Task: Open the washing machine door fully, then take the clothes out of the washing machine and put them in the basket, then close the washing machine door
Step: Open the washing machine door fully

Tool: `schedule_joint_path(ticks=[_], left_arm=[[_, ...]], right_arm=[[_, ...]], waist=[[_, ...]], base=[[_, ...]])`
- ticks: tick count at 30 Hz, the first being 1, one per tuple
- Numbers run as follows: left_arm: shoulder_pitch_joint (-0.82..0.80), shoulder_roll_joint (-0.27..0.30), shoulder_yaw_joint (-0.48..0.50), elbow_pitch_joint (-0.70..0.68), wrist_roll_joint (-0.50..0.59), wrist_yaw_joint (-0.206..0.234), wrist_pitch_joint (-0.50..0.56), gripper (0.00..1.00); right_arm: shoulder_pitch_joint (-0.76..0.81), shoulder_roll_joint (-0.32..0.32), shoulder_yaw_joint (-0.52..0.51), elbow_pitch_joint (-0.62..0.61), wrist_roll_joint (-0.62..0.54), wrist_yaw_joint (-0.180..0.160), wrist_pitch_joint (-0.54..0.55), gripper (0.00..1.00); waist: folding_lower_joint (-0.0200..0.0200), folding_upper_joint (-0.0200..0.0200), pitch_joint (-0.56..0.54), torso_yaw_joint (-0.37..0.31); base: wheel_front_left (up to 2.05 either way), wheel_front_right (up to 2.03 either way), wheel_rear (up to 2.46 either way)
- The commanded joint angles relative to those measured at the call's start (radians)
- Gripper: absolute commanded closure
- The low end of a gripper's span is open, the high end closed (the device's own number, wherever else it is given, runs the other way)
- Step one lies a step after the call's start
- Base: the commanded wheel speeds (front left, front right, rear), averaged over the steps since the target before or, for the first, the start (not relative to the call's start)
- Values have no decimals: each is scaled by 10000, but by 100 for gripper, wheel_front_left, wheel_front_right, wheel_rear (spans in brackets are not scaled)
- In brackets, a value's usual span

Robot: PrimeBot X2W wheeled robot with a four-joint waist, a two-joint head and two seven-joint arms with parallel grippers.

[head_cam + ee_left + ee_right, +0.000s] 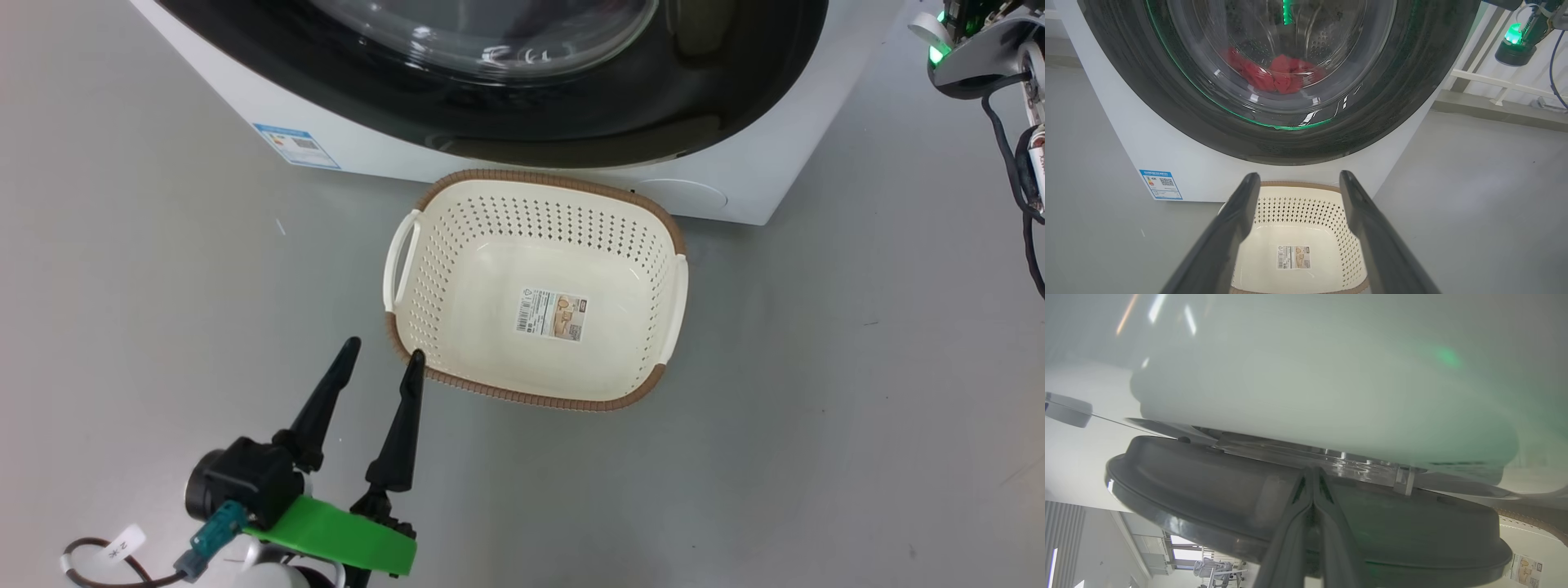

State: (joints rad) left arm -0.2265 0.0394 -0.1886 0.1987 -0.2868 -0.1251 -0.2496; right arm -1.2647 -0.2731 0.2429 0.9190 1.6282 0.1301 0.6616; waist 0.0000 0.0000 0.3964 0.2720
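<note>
The washing machine [367, 155] stands at the top of the head view, its glossy black door [571, 114] facing me. Through the door's glass [1167, 102] the red clothes [1278, 75] lie in the steel drum. The cream basket [522, 396] sits on the floor in front of the machine, with only a paper label inside. My left gripper [384, 351] hovers open just left of the basket's near corner, pointing at the basket [1298, 212] and the door. My right gripper [1312, 471] is shut, holding nothing, its tips at the seam between the door's rim [1208, 486] and the white front [1310, 384].
A blue sticker [295, 145] marks the machine's lower left front. My right arm's wrist [976, 57], with a green light and dangling black cables, sits at the upper right beside the machine. Grey floor [816, 408] spreads around the basket. A white railing [1494, 77] runs behind on the right.
</note>
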Motion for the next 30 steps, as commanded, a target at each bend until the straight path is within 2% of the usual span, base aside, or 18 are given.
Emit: schedule_joint_path(ticks=[1, 30], left_arm=[[-115, 108, 289, -232, -129, -55, -122, 0], [423, 108, 314, -237, 98, -56, -122, 0]], right_arm=[[-98, 250, 86, -266, -11, 6, 108, 100], [1986, 615, 641, -1417, -184, 6, 1109, 100]], waist=[[0, 0, -26, -2], [0, 0, -1133, -9]], base=[[0, 0, 0], [0, 0, 0]])
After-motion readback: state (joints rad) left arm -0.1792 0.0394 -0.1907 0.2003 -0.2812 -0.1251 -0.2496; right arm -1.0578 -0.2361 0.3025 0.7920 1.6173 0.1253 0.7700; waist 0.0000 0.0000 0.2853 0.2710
